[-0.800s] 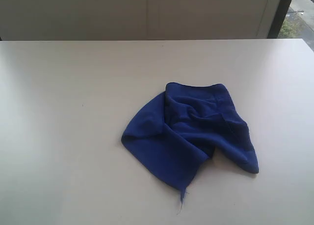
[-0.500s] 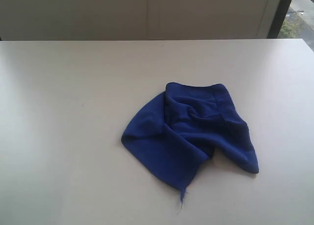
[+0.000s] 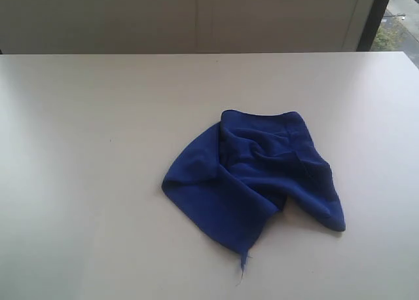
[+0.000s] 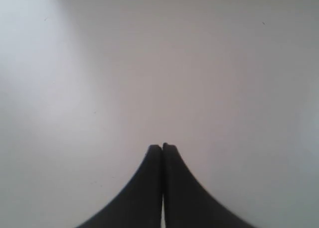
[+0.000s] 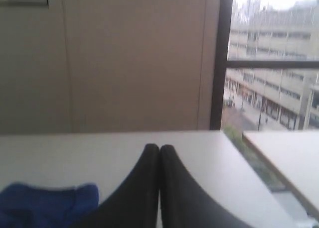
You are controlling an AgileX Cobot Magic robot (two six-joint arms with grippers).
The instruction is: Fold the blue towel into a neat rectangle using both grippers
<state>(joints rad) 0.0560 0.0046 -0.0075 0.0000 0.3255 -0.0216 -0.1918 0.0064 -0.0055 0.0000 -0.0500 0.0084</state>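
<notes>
The blue towel (image 3: 255,179) lies crumpled in a loose heap on the white table (image 3: 98,149), right of centre, with a loose thread trailing from its near corner. Neither arm shows in the exterior view. In the left wrist view my left gripper (image 4: 162,146) is shut, black jaws pressed together over bare tabletop, with no towel near it. My right gripper (image 5: 159,147) is also shut with nothing between its jaws. A piece of the blue towel (image 5: 47,204) shows beside and below it in the right wrist view.
A beige wall (image 3: 196,18) runs behind the table's far edge. A dark window frame (image 5: 222,58) with buildings outside stands at the far right. A second white table surface (image 5: 289,153) lies beyond the right edge, across a gap.
</notes>
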